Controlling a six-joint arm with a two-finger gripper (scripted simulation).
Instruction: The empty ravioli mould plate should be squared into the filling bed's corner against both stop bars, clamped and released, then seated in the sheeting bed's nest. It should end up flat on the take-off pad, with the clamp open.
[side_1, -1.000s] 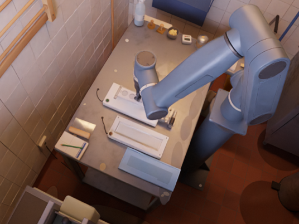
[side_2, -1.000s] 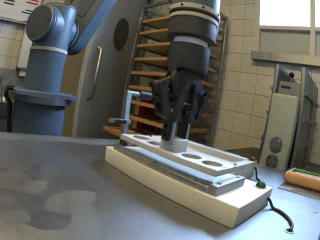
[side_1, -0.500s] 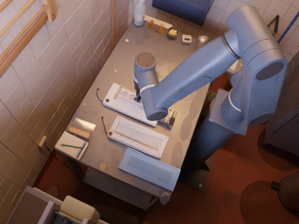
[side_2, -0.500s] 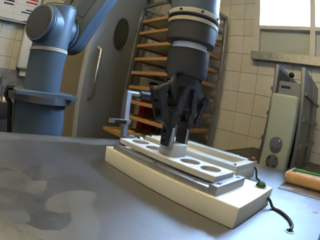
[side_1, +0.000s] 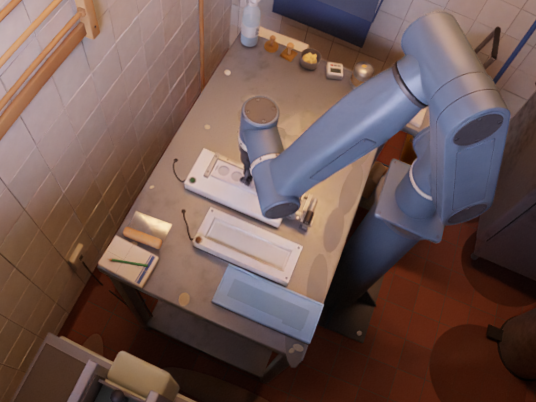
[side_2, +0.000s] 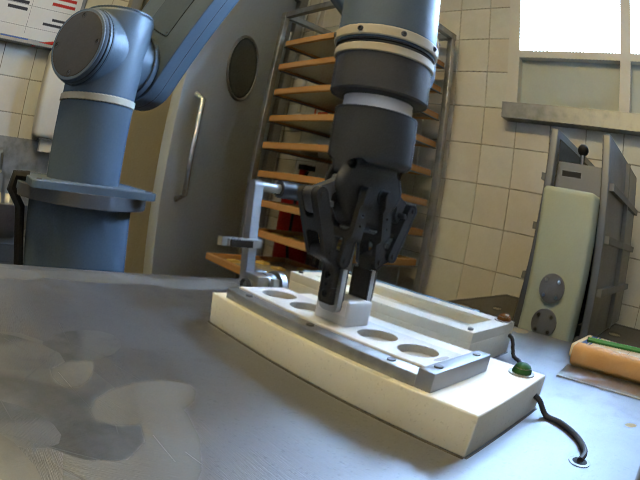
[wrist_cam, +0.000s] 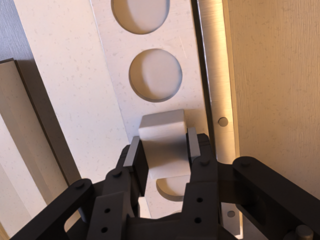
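Note:
My gripper (side_2: 347, 297) (wrist_cam: 162, 152) (side_1: 246, 178) stands over the middle of the filling bed (side_2: 372, 372) (side_1: 227, 185), closed on the raised white handle block (side_2: 345, 311) (wrist_cam: 163, 140) of the ravioli mould plate (side_2: 356, 330) (side_1: 226, 173). The plate is white with round empty pockets and lies on the bed beside the long grey stop bar (side_2: 331, 338) (wrist_cam: 215, 103). The short stop bar (side_2: 455, 364) crosses the bed's near end by a green button (side_2: 521, 368). The toggle clamp (side_2: 253, 243) stands at the far end. The arm hides part of the plate from the side camera.
The sheeting bed (side_1: 248, 245) (side_2: 413, 310) with its long nest lies next to the filling bed, and the blue-grey take-off pad (side_1: 268, 303) sits beyond it at the table's edge. A notepad (side_1: 129, 261), scraper (side_1: 147, 230) and small items along the far end (side_1: 310, 59) share the table.

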